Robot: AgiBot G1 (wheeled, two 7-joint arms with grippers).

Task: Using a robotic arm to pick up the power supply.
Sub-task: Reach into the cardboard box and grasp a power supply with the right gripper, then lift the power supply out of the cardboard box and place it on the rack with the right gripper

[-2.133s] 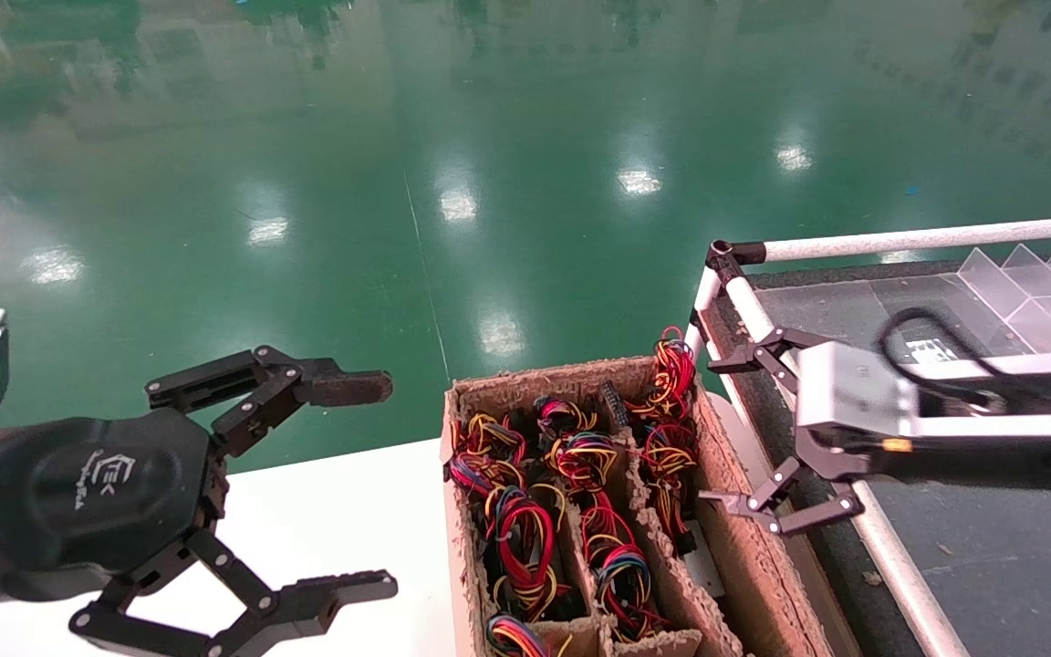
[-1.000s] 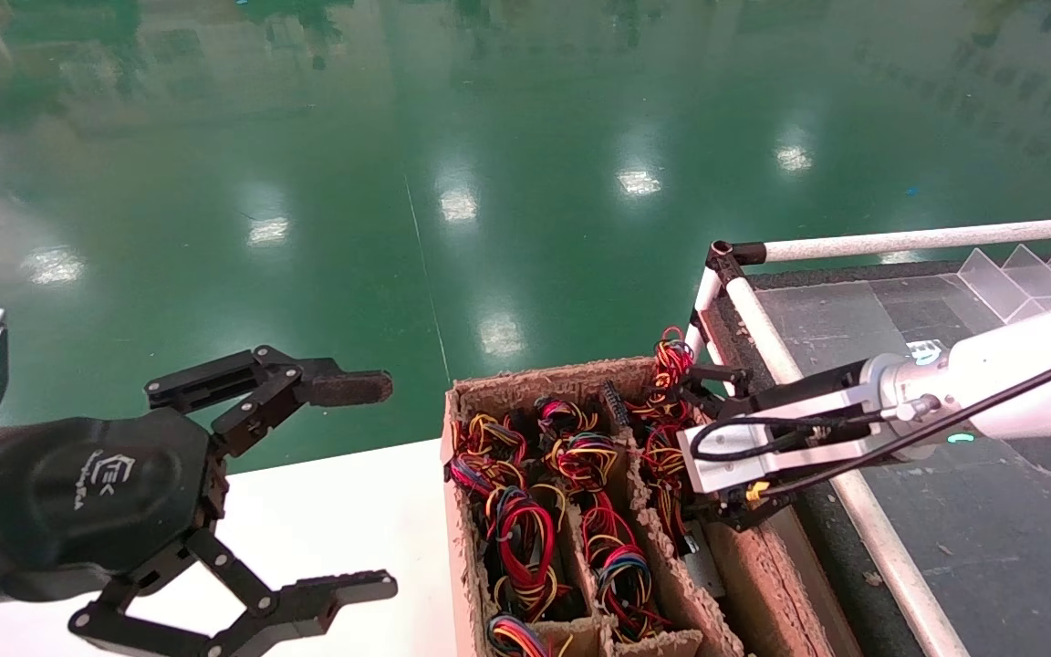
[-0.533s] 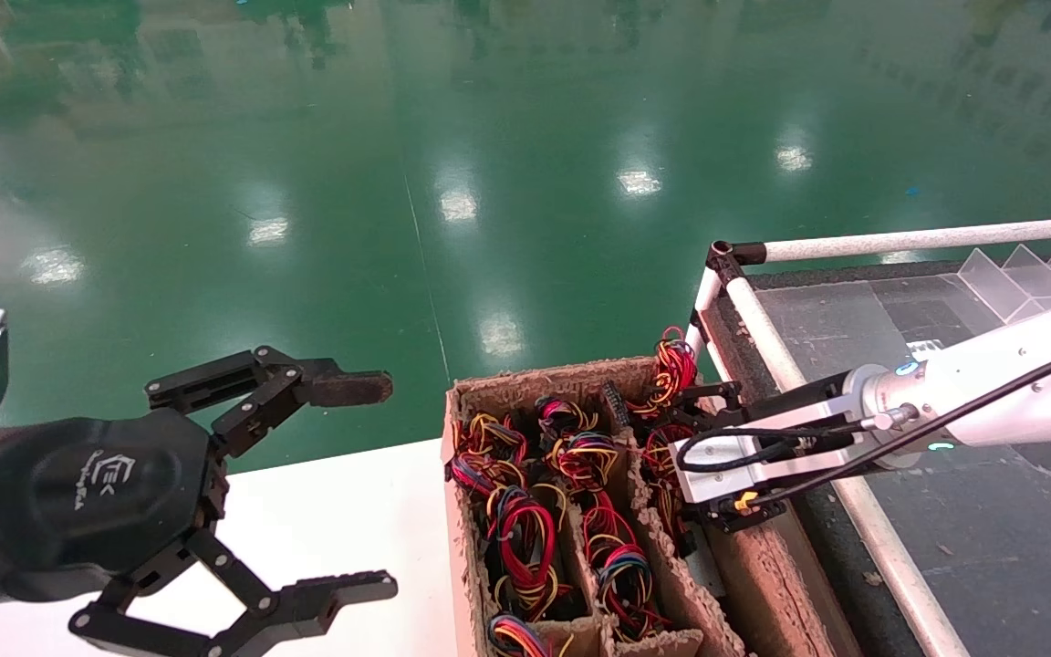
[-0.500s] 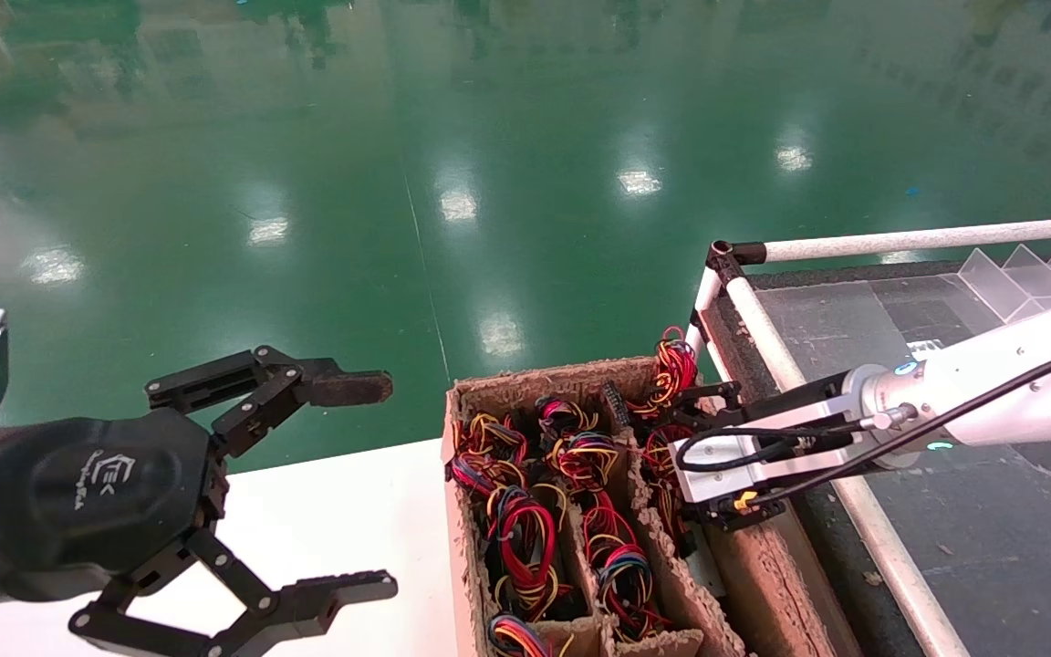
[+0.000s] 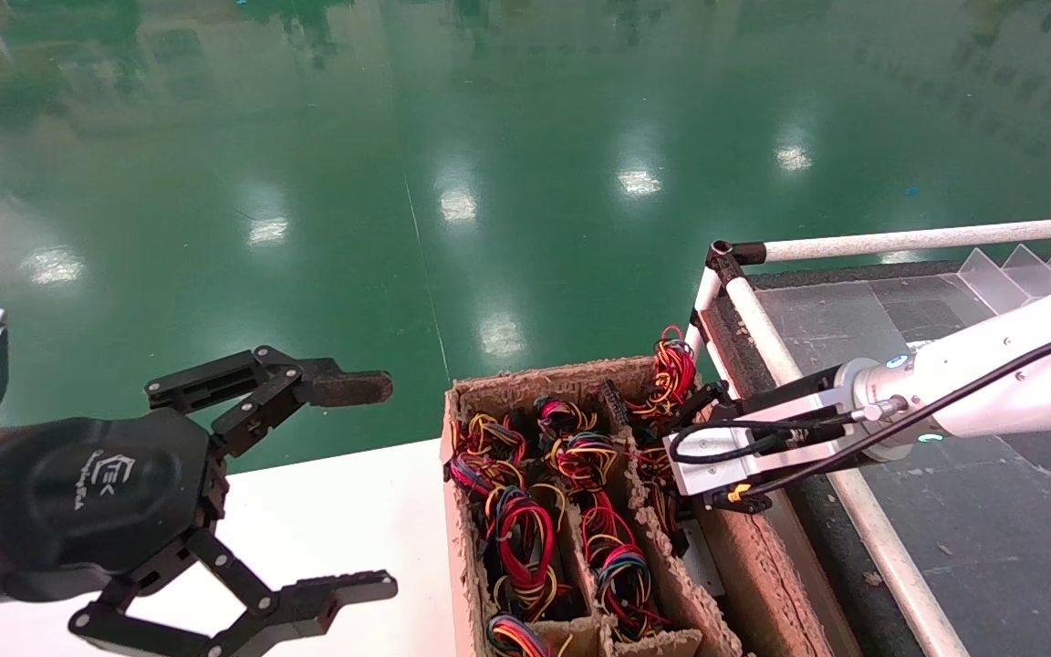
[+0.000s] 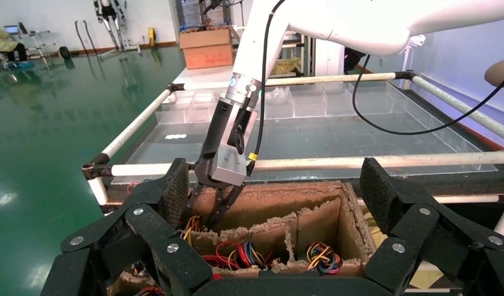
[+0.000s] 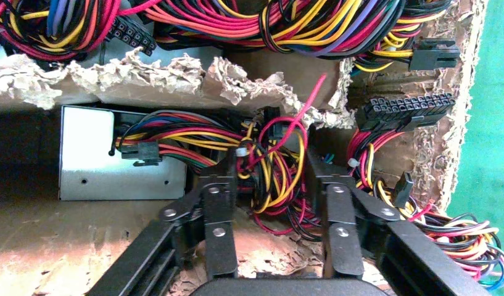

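My right pincer [image 7: 271, 185], fingers spread astride the wire bundle [image 7: 268, 160], hangs in the cardboard box [image 5: 754, 566] slot holding the power supply [image 7: 113, 169]; likely heavy and rigid, but I'm closing on the wires, not its metal case.

Head camera looks down; both wrist cameras share the cardboard box [image 5: 744, 584], right closest.

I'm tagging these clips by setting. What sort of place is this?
Probably a factory or workshop floor: a glossy green industrial floor, a divided cardboard box packed with wired power supplies, and a pipe-framed work table alongside.
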